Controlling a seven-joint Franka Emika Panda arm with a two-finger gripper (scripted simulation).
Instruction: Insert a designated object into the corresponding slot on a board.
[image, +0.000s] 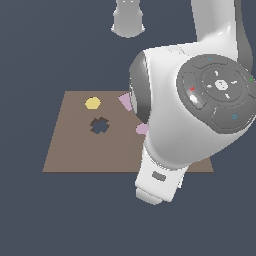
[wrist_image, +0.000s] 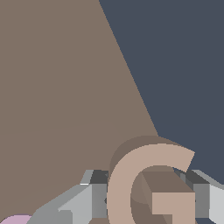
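Exterior view, board (image: 70, 150): flat brown panel on dark ground, right part hidden behind the arm.
Yellow hexagon (image: 92, 103): lying on the board toward the exterior view's left, far side.
Blue cross cut-out (image: 100, 125): just nearer than the hexagon, apart from it.
Pink pieces (image: 142, 129): two, partly covered by the arm's edge, mid-board.
Arm (image: 175, 125): large white body over the board's right half; gripper fingers not seen from here.
Spiral slot: not visible in either view.
Wrist view, gripper (wrist_image: 144, 199): grey fingers (wrist_image: 83, 203) on either side of the tan spiral piece (wrist_image: 127, 183), pressed against it, pinching it.
Spiral piece position: held upright-facing like a "G", above the board (wrist_image: 57, 87), near the board's edge.
Pink piece (wrist_image: 17, 218): sliver at the frame corner, on the board.
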